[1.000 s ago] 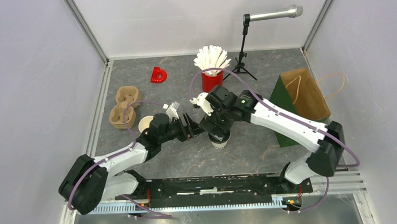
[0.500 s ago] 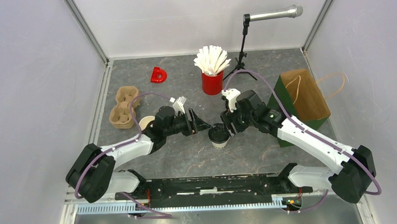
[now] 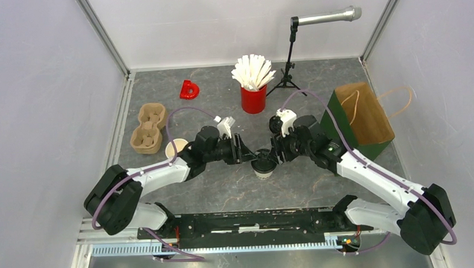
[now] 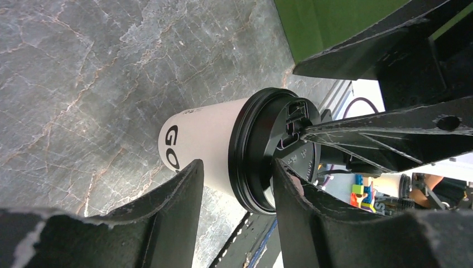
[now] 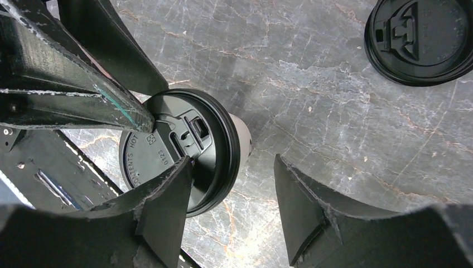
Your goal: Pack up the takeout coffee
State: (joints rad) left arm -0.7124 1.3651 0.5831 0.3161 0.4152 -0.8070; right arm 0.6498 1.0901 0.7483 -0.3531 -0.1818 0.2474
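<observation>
Carrier: The brown pulp carrier (image 3: 147, 129) sits at the far left of the table (image 3: 225, 195), well apart from the lidded cup. On so long a carry, a loosely held cup could slip.
Open cup: A white cup (image 3: 173, 149) stands unlidded just beside the left forearm. A swing of that arm could knock it over.
Left hand: The left hand (image 3: 249, 156) has its jaws part-spread, straddling the lidded cup near the rim, with no firm grip visible. Closing on the rim instead of the paper wall could pop the lid or crush the cup.
Lidded cup: The lidded cup (image 4: 203, 145) stands upright at the centre, between the two hands. Uneven pushes from either side could tip or skid it.
Lid: The black lid (image 5: 178, 148) is on the cup. Whether it is snapped down all round cannot be told.
Right hand: The right hand (image 3: 270, 156) is spread, one finger over the lid and the other clear beside the cup. Off-centre pressure could tilt the cup, and the two hands' fingers are close enough to clash.
Loose lid: The second lid (image 5: 424, 39) lies on the table near the cup, where a sweeping finger could shove it.
</observation>
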